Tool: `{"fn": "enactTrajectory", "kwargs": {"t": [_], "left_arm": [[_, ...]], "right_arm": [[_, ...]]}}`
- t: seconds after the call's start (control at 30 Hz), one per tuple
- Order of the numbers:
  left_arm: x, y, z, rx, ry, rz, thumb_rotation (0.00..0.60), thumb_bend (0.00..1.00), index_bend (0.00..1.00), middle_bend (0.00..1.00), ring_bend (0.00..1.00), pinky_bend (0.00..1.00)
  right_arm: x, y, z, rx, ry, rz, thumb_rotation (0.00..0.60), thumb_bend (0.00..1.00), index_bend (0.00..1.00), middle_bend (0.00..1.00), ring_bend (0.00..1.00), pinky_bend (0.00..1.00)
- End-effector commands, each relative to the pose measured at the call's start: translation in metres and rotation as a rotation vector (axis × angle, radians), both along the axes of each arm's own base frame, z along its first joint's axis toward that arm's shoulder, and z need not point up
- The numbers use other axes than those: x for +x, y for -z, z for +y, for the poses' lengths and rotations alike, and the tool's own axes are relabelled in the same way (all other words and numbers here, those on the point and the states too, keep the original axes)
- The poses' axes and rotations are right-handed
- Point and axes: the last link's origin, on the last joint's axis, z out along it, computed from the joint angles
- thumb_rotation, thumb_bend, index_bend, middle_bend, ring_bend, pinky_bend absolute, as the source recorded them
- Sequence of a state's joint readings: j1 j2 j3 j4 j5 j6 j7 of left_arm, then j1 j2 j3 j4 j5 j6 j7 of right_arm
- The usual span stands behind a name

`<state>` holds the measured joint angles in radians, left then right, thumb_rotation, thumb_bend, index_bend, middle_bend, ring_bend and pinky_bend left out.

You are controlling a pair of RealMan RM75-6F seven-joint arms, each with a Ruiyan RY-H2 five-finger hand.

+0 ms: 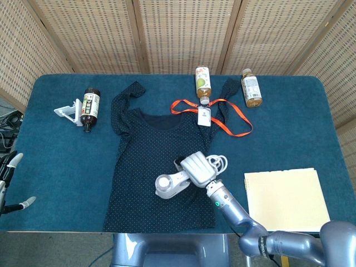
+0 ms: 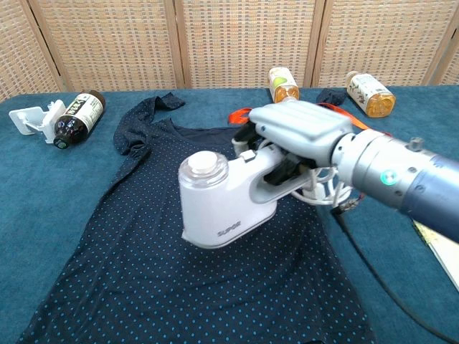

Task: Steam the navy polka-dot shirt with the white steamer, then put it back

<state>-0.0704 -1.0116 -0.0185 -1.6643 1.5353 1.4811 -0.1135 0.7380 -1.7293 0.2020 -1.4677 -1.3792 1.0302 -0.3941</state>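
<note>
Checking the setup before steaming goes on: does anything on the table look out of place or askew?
Yes. An orange lanyard with its badge lies across the navy shirt's shoulder, and the shirt's two sleeves are bunched up. Three bottles lie on their sides nearby.

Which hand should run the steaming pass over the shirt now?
Right. The right hand already holds the white steamer over the navy polka-dot shirt. The left hand sits empty at the table's far left edge.
</note>
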Motion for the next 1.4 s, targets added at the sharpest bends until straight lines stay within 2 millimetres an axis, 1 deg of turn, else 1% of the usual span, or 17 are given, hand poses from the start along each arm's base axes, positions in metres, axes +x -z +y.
{"fn": "enactTrajectory", "kwargs": {"t": [0.03,0.17,0.3,0.47,0.63,0.7,0.9,1.03,1.23,1.33,1.4], "left_arm": [[0.000,0.001,0.003,-0.003,-0.007,0.002,0.600,0.00,0.00,0.00,0.00,0.00],[-0.002,0.003,0.005,-0.010,-0.017,0.007,0.600,0.00,0.00,0.00,0.00,0.00],[-0.003,0.004,0.007,-0.013,-0.026,0.008,0.600,0.00,0.00,0.00,0.00,0.00],[-0.004,0.005,0.008,-0.014,-0.031,0.009,0.600,0.00,0.00,0.00,0.00,0.00],[-0.004,0.005,0.008,-0.017,-0.032,0.010,0.600,0.00,0.00,0.00,0.00,0.00],[-0.004,0.005,0.008,-0.017,-0.032,0.010,0.600,0.00,0.00,0.00,0.00,0.00],[-0.004,0.006,0.008,-0.018,-0.033,0.014,0.600,0.00,0.00,0.00,0.00,0.00],[-0.003,0.008,0.009,-0.021,-0.030,0.018,0.600,0.00,0.00,0.00,0.00,0.00],[-0.001,0.010,0.009,-0.026,-0.025,0.022,0.600,0.00,0.00,0.00,0.00,0.00],[0.000,0.011,0.009,-0.028,-0.023,0.025,0.600,0.00,0.00,0.00,0.00,0.00],[0.000,0.011,0.009,-0.028,-0.022,0.024,0.600,0.00,0.00,0.00,0.00,0.00]], "right_arm": [[0.016,0.028,0.010,0.039,-0.069,0.017,0.600,1.00,0.80,0.64,0.75,1.00],[0.020,0.049,0.018,0.048,-0.121,0.039,0.600,1.00,0.80,0.64,0.75,1.00],[0.018,0.065,0.024,0.059,-0.160,0.072,0.600,1.00,0.80,0.64,0.75,1.00],[0.013,0.075,0.029,0.074,-0.167,0.066,0.600,1.00,0.80,0.64,0.75,1.00],[0.005,0.078,0.027,0.075,-0.146,0.059,0.600,1.00,0.80,0.64,0.75,1.00],[0.000,0.078,0.025,0.068,-0.145,0.066,0.600,1.00,0.80,0.64,0.75,1.00],[-0.026,0.071,0.018,0.031,-0.143,0.118,0.600,1.00,0.80,0.64,0.75,1.00],[-0.053,0.058,0.007,-0.015,-0.136,0.174,0.600,1.00,0.80,0.64,0.75,1.00],[-0.082,0.040,-0.009,-0.058,-0.088,0.222,0.600,1.00,0.80,0.64,0.75,1.00],[-0.093,0.032,-0.015,-0.072,-0.064,0.237,0.600,1.00,0.80,0.64,0.75,1.00],[-0.095,0.030,-0.016,-0.072,-0.053,0.234,0.600,1.00,0.80,0.64,0.75,1.00]]}}
